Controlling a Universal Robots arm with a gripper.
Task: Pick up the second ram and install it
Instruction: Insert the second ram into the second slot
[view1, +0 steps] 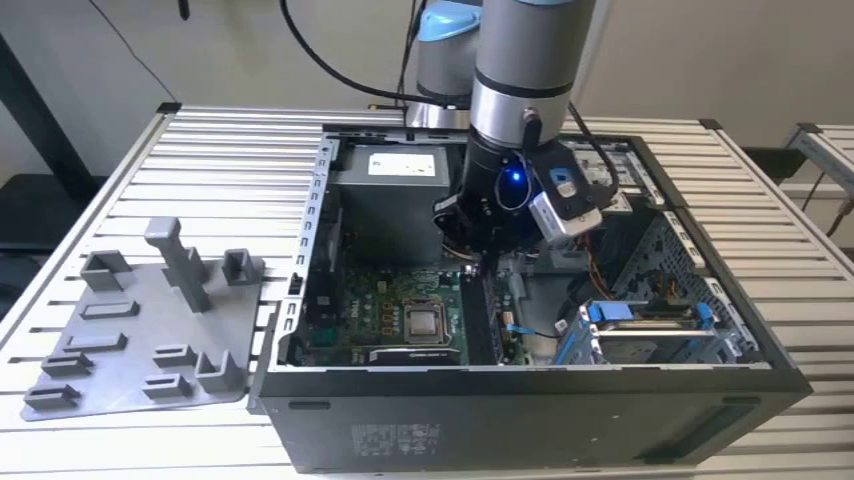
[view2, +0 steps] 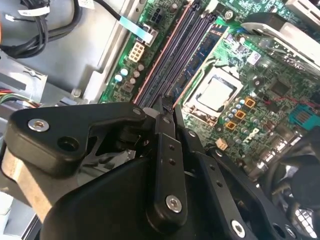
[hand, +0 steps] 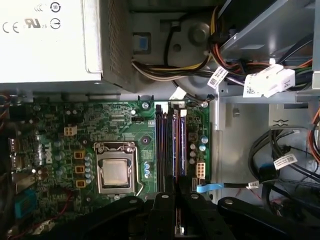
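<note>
Holding: the black two-fingered gripper (view2: 167, 107) has its fingers drawn close together on a thin strip seen edge-on, which I take to be the second ram (hand: 178, 221), a long flat dark memory stick.
Location of stick: between the fingertips, directly over the long black memory slots (hand: 170, 150) and not visibly seated in one.
Reason for pose: the stick is held on edge and parallel to the slots, probably so that its lower edge can meet a slot squarely.
Arm: it reaches straight down into the open black computer case (view1: 534, 420), clear of the cable bundles beside the slots.
Board: the green circuit board (hand: 125, 115) lies flat on the case floor, with the square metal processor socket (hand: 115, 172) just beside the slots.
Fixture: the grey plastic plate with upright posts (view1: 134, 330) sits on the slatted metal bench (view1: 200, 140), well apart from the gripper.
</note>
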